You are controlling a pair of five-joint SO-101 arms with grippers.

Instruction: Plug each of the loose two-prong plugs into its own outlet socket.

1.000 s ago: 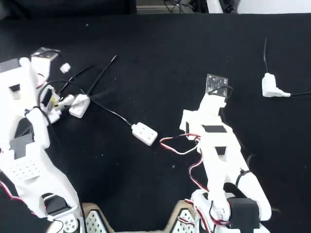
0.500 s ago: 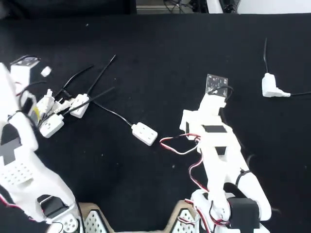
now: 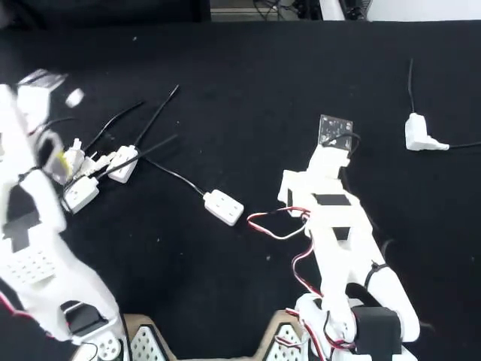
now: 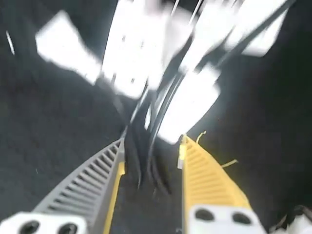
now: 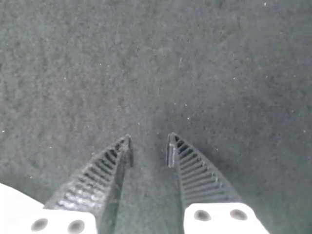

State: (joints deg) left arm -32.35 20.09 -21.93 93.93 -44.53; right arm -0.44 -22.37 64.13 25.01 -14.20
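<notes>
A bunch of white plugs and sockets point(image 3: 90, 180) with black cables lies at the left of the black table. My left gripper point(image 3: 64, 162) is right at this bunch. In the left wrist view several black cables point(image 4: 144, 161) run between the grey and yellow fingers of my left gripper point(image 4: 152, 144), which is part open, and blurred white plugs point(image 4: 187, 105) hang just beyond the tips. A lone white socket block point(image 3: 224, 207) on a cable lies mid-table. My right gripper point(image 3: 336, 129) hovers over bare cloth, slightly open and holding nothing point(image 5: 148, 141).
Another white plug point(image 3: 421, 134) with its cable sits at the far right of the table. A red and white wire loop point(image 3: 274, 226) hangs beside the right arm's base. Bare black cloth point(image 3: 263, 98) lies across the middle and back.
The left arm shifted slightly left and its gripper opened part way. The right arm and the lone socket block stayed put.
</notes>
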